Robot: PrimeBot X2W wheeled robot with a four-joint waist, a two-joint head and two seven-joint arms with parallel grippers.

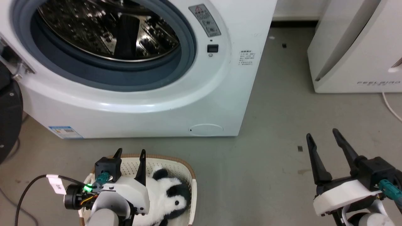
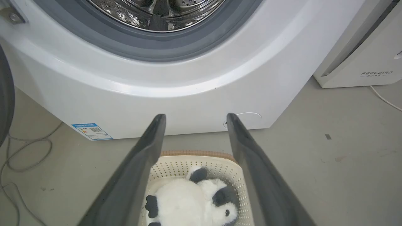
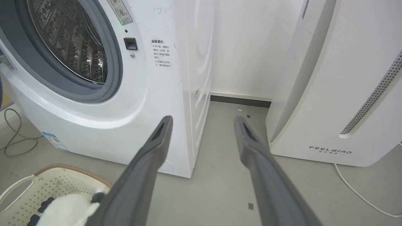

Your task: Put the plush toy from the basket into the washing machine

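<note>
While the plush toy (image 1: 171,196) lies in the basket (image 1: 183,168), that basket sits on a smooth grey floor (image 1: 270,157) just in front of the washing machine (image 1: 150,110), whose black door (image 1: 8,119) hangs open at the left. Its steel drum (image 1: 110,28) gleams inside the grey gasket (image 1: 103,70), and a blue label (image 1: 66,131) sits low on the white front. The left gripper (image 1: 131,152) hovers over the basket with its two dark fingers spread and nothing between them; in the left wrist view the toy shows below the gap. The right gripper (image 1: 322,133), likewise spread and empty, hangs above bare floor well to the right of the basket. A white FEELBIRD appliance (image 1: 351,47) stands to the right of the washer, with a strip of floor between them running back to a white wall (image 3: 245,47) and dark skirting (image 3: 240,101). A white cord (image 1: 391,106) trails on the floor beside the appliance; grey cables (image 2: 22,153) loop on the floor at the left. Small dark specks (image 1: 300,148) mark the floor.
</note>
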